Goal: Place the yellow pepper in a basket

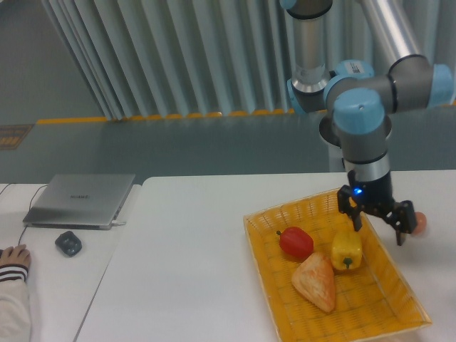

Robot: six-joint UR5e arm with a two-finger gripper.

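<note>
Nearest us, at the left edge, a person's hand (14,255) in a striped cuff rests on the table (185,256). Closest on the right is the basket (285,313), and low in it lies a triangular, bread-like piece (315,283). Just behind that piece sit the red pepper (296,242) and, beside it to the right, the yellow pepper (346,249), stem toward us, resting on the wicker floor and apparently touching the bread-like piece.

Above and slightly behind the yellow pepper hangs our gripper (378,226). Its fingers are spread wide and grip nothing; one finger stands high over the pepper's top, the other out past the basket's right rim. A small orange-pink ball (420,223) shows just beyond that far finger, on the table outside the basket.

We judge the task essentially done: the pepper lies inside the basket and is released. What remains, as far as we can tell, is only moving the arm away.

Farther left sit a dark mouse (68,244) and a closed grey laptop (80,200). Its lid bears a small mark, too blurred to read. A blue light glows on the gripper's wrist; we can read no other writing.
</note>
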